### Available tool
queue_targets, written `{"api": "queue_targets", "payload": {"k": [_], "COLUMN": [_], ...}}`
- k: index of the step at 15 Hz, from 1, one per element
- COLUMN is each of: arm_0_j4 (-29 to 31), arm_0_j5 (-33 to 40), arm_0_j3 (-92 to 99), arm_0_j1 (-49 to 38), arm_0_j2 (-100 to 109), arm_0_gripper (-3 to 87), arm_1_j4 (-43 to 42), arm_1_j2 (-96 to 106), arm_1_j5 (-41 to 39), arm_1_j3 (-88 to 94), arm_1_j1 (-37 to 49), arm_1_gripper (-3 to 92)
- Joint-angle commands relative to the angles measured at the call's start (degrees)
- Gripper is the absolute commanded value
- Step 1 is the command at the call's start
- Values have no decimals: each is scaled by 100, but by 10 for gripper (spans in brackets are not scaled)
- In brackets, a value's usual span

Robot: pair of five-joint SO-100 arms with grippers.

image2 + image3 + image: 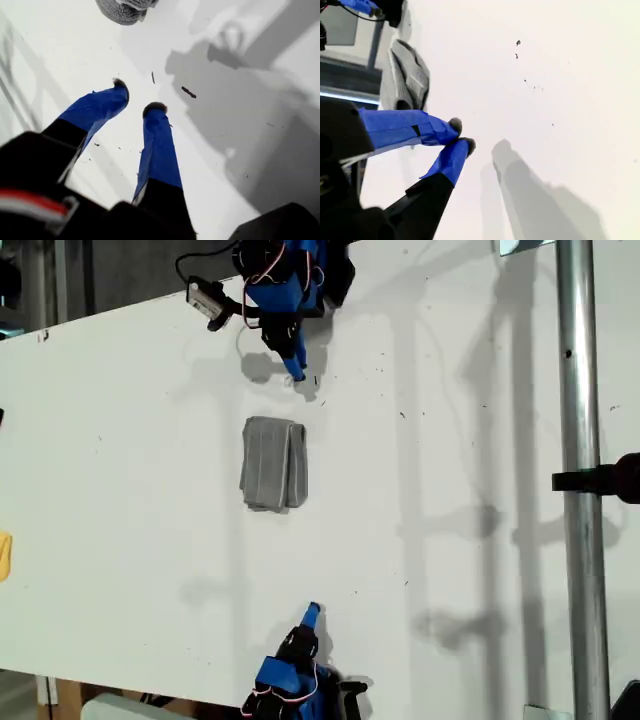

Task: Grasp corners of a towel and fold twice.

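Note:
The grey striped towel [273,463] lies folded into a small upright rectangle on the white table, midway between the two arms; its corners are tucked into the folds. My first gripper [297,372] hovers past the towel's far end at the exterior view's top. It is open, with bare table between its blue fingers [137,97], and the towel [125,10] lies just ahead of it. My second gripper [313,611] sits near the table's front edge, well short of the towel [410,80]. Its tips [461,134] meet on nothing.
A small yellow object [4,555] lies at the exterior view's left edge. A metal pole [580,490] with a black clamp [600,480] runs down the exterior view's right. Dark specks [188,92] dot the white table [450,440].

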Motion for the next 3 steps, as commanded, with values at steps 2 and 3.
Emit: {"api": "queue_targets", "payload": {"k": [2, 3], "arm_0_j4": [-9, -9], "arm_0_j5": [26, 26], "arm_0_j3": [26, 26], "arm_0_j1": [-70, -70], "arm_0_j2": [9, 9], "arm_0_gripper": [20, 20], "arm_1_j4": [70, 70], "arm_1_j2": [9, 9], "arm_1_j5": [-62, -62], "arm_1_j3": [-44, -44], "arm_1_j1": [-26, -26], "arm_1_gripper": [118, 118]}}
